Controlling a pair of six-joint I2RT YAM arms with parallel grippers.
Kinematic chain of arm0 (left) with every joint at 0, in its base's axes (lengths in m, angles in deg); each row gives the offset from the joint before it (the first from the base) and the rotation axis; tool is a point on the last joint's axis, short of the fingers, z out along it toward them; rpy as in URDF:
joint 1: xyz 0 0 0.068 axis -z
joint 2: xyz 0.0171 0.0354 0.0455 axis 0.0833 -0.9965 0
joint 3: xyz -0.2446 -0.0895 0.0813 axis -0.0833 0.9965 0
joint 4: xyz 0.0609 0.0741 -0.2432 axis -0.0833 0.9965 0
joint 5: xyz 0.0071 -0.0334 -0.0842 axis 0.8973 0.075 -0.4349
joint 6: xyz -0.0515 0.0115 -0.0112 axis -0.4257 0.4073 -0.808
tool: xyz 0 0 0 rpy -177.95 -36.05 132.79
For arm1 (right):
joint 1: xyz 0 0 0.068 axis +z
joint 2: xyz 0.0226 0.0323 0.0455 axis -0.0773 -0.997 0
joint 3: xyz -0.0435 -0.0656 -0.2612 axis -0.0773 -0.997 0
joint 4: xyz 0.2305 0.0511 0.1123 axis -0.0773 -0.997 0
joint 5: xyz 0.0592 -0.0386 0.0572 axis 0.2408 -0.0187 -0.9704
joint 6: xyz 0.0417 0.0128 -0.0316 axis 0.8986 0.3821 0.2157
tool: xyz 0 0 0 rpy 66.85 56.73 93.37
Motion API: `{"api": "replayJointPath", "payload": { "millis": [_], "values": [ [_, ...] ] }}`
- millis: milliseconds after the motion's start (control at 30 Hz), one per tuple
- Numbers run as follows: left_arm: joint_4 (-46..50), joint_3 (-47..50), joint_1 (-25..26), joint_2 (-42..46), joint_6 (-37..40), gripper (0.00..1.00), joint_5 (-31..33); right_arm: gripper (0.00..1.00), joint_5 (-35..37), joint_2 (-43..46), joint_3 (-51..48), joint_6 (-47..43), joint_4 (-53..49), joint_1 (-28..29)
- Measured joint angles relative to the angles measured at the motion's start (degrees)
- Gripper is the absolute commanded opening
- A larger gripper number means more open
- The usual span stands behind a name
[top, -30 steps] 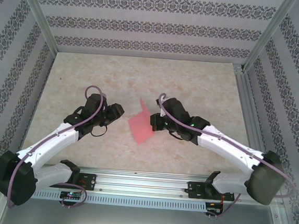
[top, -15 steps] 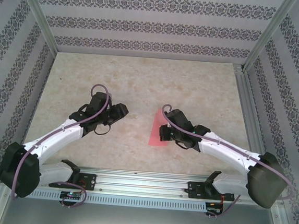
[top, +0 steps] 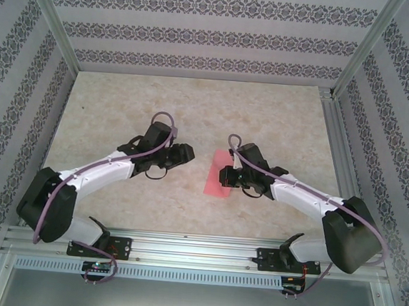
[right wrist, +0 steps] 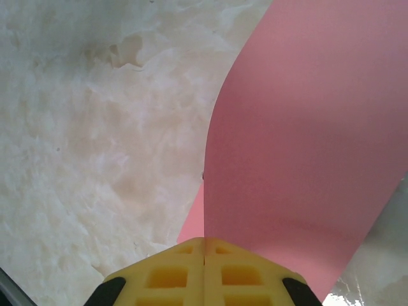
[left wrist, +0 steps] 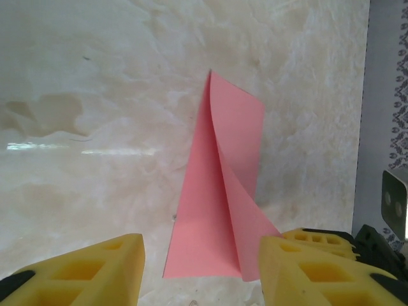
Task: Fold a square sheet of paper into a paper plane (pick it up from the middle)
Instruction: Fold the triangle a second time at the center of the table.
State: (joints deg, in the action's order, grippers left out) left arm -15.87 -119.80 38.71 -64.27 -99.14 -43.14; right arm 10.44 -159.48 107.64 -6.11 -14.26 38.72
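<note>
A thin, plain pink-red square sheet of paper [top: 214, 178] is shown near the middle of a pale marbled table [top: 194, 109]. It is folded over on itself into a narrow wedge with a pointed far tip and one long diagonal crease. One side is curved upward and pinched between the closed fingers of the right gripper [right wrist: 204, 245].

Lit brightly and evenly, seemingly from overhead, with soft, faint shadows. Marked by a thin white glare streak on the glossy worktop [left wrist: 83, 150] in the left wrist view. Slightly blurred in the near foreground.
</note>
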Motion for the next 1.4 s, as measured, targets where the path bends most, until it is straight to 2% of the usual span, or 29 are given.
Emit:
{"api": "replayJointPath", "payload": {
  "millis": [367,733,900,1167,1400],
  "values": [
    [-1.99,-8.57,5.33,-12.87,2.91,0.38,-2.91,0.04,-7.69,-4.33,-2.32,-2.62,2.84,-8.26],
    [-2.54,-12.83,7.69,-20.24,4.20,0.31,-3.32,0.02,-13.18,-8.41,-2.27,-4.44,4.98,-12.33],
    [-1.33,-12.68,7.76,-18.47,4.13,0.31,1.49,0.02,-15.61,-8.07,-2.27,-2.12,7.89,-10.62],
    [2.16,-9.53,6.60,-6.84,3.26,0.31,9.88,0.02,-14.62,-5.29,-1.70,4.20,12.33,-2.49],
    [3.08,-5.79,5.44,-2.34,2.19,0.31,12.35,0.02,-13.25,-4.87,-1.64,7.23,14.84,-0.11]
  ]
}}
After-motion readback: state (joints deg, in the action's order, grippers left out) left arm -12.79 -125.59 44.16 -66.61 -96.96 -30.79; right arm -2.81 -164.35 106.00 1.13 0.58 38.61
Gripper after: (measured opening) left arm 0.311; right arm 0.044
